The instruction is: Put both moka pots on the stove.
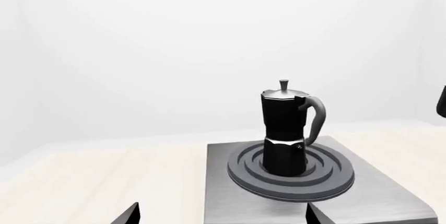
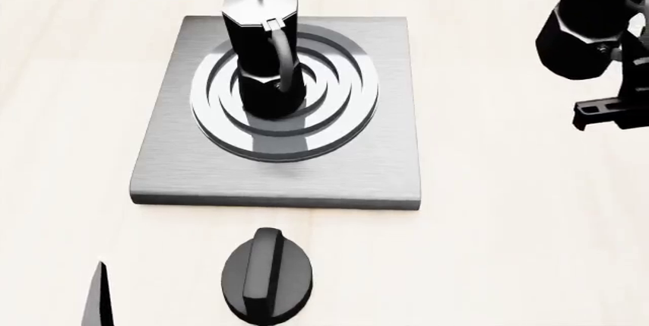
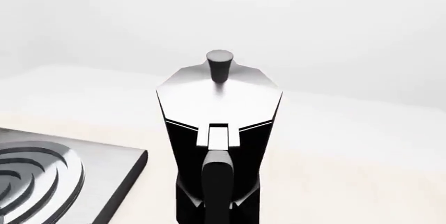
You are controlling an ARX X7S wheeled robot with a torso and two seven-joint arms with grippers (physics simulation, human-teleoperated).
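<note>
Pale wood surface [image 2: 507, 250] is spread under everything, and the grey stove [image 2: 172, 166] is laid flat on it. One moka pot [image 2: 261, 45] is stood upright on the burner rings, handle turned toward the robot. The second moka pot [image 3: 218, 130] is seen beside the stove, at the right gripper [image 2: 609, 109]; the jaws are closed on it. Near the stove's front edge, a black knob [image 2: 267, 274] is set. Left gripper [image 1: 219, 214] fingertips are spread wide, nothing held.

moka pot [image 2: 261, 45] upright on stove [image 2: 172, 159] | knob [image 2: 267, 274] near stove
</note>
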